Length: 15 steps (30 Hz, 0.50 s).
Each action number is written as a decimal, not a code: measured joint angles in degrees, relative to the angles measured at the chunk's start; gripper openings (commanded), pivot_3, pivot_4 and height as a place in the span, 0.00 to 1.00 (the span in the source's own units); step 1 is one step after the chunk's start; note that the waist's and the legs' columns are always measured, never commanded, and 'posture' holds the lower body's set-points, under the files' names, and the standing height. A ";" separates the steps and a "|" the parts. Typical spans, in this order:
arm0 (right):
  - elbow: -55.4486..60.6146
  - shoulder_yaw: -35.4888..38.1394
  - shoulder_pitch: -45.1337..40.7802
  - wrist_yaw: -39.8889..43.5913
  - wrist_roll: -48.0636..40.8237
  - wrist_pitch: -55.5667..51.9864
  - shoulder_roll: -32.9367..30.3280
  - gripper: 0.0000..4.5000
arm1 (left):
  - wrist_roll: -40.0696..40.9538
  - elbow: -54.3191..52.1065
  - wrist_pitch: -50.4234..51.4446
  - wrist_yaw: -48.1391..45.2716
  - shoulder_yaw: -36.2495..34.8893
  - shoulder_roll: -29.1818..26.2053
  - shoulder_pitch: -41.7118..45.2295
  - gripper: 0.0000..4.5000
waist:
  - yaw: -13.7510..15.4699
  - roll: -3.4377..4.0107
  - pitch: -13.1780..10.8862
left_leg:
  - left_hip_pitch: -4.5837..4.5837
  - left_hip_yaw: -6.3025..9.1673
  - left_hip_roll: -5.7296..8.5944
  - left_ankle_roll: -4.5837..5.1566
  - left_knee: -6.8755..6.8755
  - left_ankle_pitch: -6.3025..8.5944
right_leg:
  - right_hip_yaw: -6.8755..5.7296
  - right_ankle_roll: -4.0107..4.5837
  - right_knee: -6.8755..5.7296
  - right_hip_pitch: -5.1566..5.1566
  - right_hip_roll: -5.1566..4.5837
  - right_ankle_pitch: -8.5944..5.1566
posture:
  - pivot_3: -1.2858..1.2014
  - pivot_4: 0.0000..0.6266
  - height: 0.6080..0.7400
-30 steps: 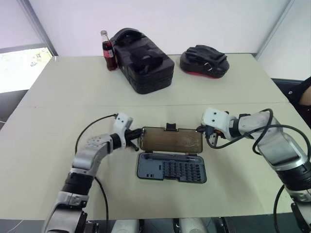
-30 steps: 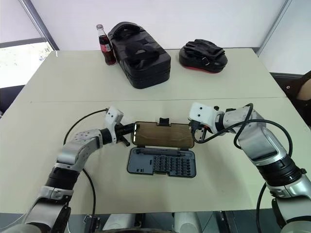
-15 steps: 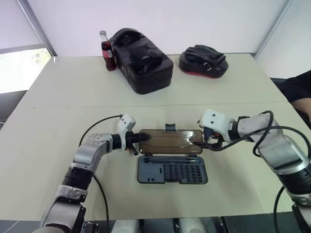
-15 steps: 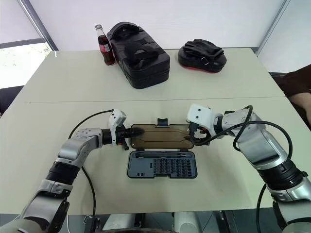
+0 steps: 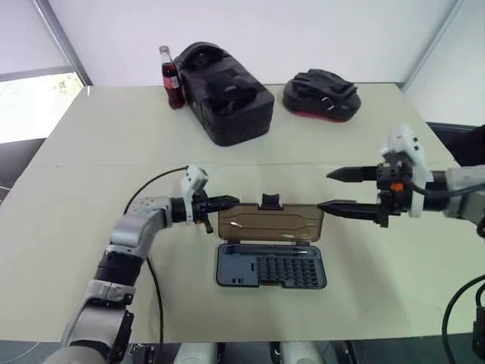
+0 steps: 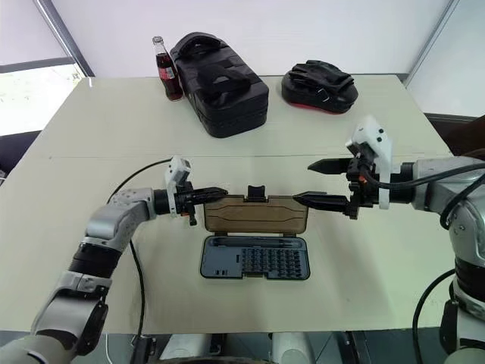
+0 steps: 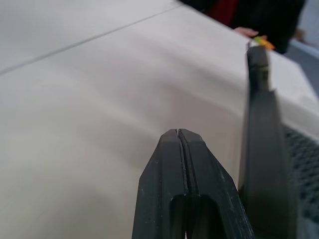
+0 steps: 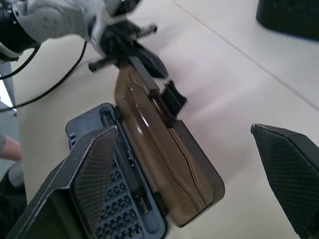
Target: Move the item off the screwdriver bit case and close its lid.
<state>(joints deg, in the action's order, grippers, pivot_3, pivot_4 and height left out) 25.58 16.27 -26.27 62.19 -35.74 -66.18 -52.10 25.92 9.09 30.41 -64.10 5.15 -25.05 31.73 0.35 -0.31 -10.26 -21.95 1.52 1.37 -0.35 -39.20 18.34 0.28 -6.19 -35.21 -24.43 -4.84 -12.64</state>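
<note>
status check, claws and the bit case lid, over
Left claw shut, tips at the lid's left corner. Right claw open, off its right end. Lid raised partway over the case. Nothing in the way.

A wide beige table [image 5: 91, 144] stands before a plain white wall [image 5: 303, 30]; daylight enters through a window [image 5: 34, 110] at left.

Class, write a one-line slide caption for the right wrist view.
Open right gripper hovers over the half-raised lid while the shut left gripper nudges its far end.
</note>
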 measured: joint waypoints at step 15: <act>-2.13 0.85 2.45 -3.33 -5.34 2.91 -3.48 0.99 | 4.37 -18.82 8.93 -17.95 12.43 -13.94 -4.35 0.00 | 0.07 0.01 -0.01 | -0.10 0.02 -0.04 0.01 -0.01 0.00 | 0.01 0.02 0.02 -0.07 0.11 -0.02 | 0.52 0.24 1.00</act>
<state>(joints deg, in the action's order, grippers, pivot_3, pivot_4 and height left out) 23.45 17.12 -23.82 58.86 -41.08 -63.27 -55.58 30.29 -9.73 39.34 -82.05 17.58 -38.98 27.39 0.41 -0.30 -10.27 -22.06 1.54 1.33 -0.35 -39.21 18.34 0.29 -6.17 -35.20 -24.50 -4.73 -12.66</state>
